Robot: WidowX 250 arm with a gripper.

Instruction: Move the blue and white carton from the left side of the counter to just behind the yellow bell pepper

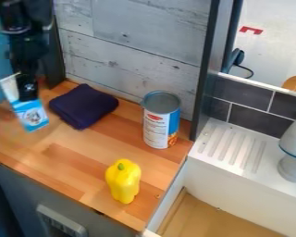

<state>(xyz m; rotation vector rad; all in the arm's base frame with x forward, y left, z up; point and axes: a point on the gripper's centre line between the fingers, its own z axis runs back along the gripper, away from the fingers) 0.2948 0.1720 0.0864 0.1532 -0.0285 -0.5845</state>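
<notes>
A yellow pepper (123, 181) sits lower centre; upper left, the gripper (28, 95) pinches a blue-and-white carton (32, 115) — grasp seemingly made, release undone.

One yellow bell pepper (123, 181), one can (158, 124), one folded dark cloth (83, 106), one blue-and-white packet (32, 115), one white sink (237, 190), one wooden desk (64, 157), one pale grey fixture (295, 152)

Glossy yellow plastic-looking pepper (123, 181)
</notes>
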